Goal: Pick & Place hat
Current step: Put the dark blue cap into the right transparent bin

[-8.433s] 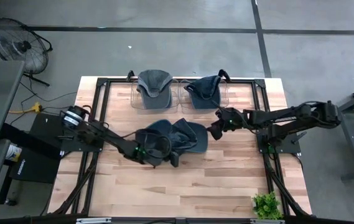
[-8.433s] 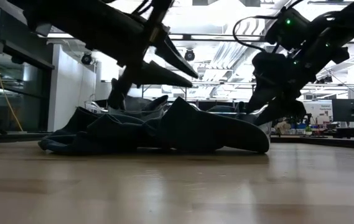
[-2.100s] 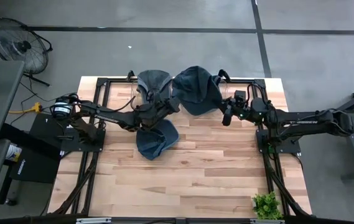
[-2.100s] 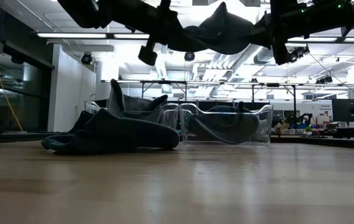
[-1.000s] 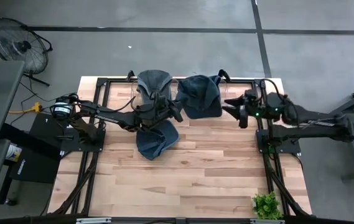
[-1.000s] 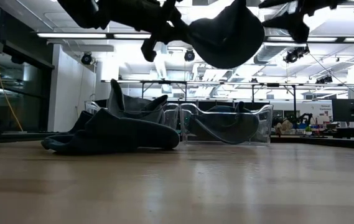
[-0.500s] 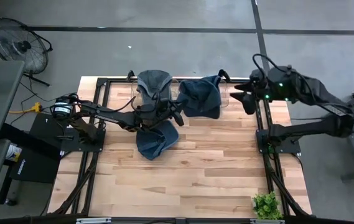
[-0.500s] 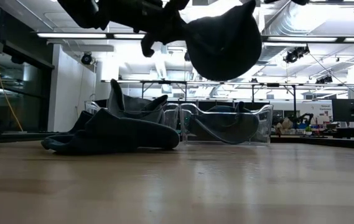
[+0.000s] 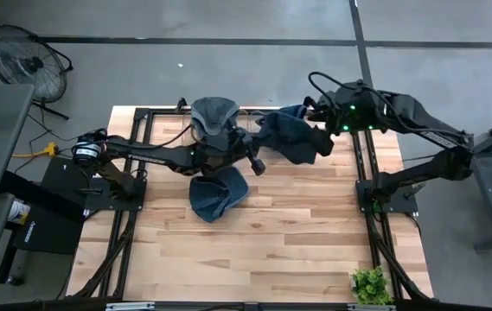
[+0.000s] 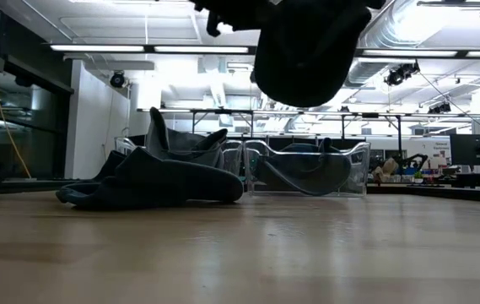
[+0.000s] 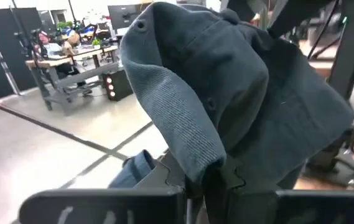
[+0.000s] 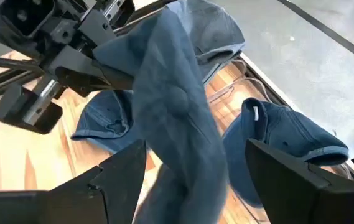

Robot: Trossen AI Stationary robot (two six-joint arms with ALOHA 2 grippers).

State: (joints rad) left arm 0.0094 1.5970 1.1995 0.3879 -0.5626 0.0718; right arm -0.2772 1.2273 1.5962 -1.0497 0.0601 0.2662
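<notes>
- The left claw (image 9: 252, 161) is pressed together on the edge of a blue hat (image 9: 293, 138) and holds it in the air above the back part of the table (image 9: 315, 233).
- In the left wrist view the cloth of this hat (image 11: 226, 93) goes down between the two dark fingers (image 11: 217, 183), which pinch it.
- The right claw (image 9: 319, 131) is at the other side of the same hat, and its fingers are spread. In the right wrist view the hat (image 12: 177, 118) hangs between the two wide fingers (image 12: 117, 177), but I cannot tell if they touch it.
- In the low view the lifted hat (image 10: 307, 51) hangs as a dark shape high over the table, well apart from the wood.
- A second hat (image 9: 218, 192) lies flat on the table, near the middle, under the left arm.
- At the back edge stand two clear bins. The left bin (image 10: 134, 145) holds a grey-blue hat (image 9: 214, 116), and the right bin (image 10: 353, 169) holds one more blue hat (image 12: 282, 143).
- A small green plant (image 9: 370, 284) is at the front right corner of the table.
- A fan (image 9: 22, 60) stands on the floor, left of the table.
</notes>
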